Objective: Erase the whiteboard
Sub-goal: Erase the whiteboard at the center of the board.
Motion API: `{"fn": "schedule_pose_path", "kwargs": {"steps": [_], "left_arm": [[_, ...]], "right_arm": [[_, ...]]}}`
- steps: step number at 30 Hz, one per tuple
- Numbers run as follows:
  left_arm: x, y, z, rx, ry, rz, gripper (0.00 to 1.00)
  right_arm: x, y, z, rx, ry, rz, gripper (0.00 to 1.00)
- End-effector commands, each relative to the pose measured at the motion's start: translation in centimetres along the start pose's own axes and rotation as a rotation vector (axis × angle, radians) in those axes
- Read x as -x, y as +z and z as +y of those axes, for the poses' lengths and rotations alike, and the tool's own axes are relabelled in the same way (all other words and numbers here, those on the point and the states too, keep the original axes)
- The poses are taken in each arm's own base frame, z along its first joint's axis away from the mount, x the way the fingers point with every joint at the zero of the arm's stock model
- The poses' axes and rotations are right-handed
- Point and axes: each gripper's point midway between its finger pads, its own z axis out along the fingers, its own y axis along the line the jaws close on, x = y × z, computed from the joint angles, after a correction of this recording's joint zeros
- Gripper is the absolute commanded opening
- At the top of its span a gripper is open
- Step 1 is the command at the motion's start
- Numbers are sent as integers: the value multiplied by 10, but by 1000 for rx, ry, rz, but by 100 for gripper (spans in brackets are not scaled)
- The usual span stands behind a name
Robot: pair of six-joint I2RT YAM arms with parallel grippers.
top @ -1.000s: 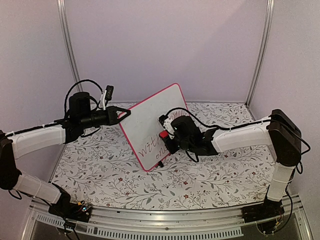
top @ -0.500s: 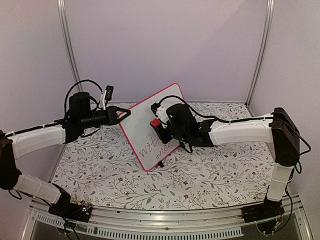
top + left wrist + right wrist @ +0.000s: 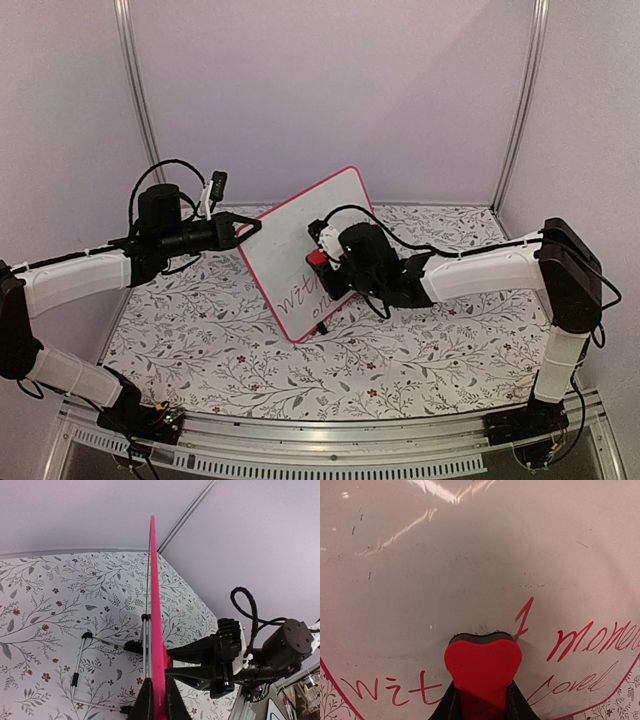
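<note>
Pale purple walls (image 3: 320, 90) are seen behind a desk (image 3: 420, 350) with a cloth of little leaves and flowers. A whiteboard (image 3: 295, 240) with a pink rim is stood up on the desk, leaning back, between the two sets of fingers. Its side edge is pinched by the left fingers (image 3: 250, 227), which are closed tight on the pink rim. On the far side of that rim from the right arm, a thin wire stand (image 3: 82, 670) is seen behind the board. A red heart-shaped eraser (image 3: 482, 665) is held by the right fingers (image 3: 322, 265), closed narrow on it, and it is pressed flat on the white face. Red words (image 3: 590, 640) are seen to the right of these fingers, and more are seen low on the left. Above these fingers the board is mostly white, with only faint marks.
</note>
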Motion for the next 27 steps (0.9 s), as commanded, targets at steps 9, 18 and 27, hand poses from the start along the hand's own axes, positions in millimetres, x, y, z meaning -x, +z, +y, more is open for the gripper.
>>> {"fn": "schedule_pose_path", "kwargs": {"steps": [9,18,27], "left_arm": [[0,-6,-37,-141,17,16,0],[0,-6,-37,-142,18,15,0],[0,-5,-37,-143,18,18,0]], "right_arm": [[-27,0,-19,-42,52,83,24],[6,7,-40,-100,90,37,24],[34,14,-46,-104,78,-4,24]]}}
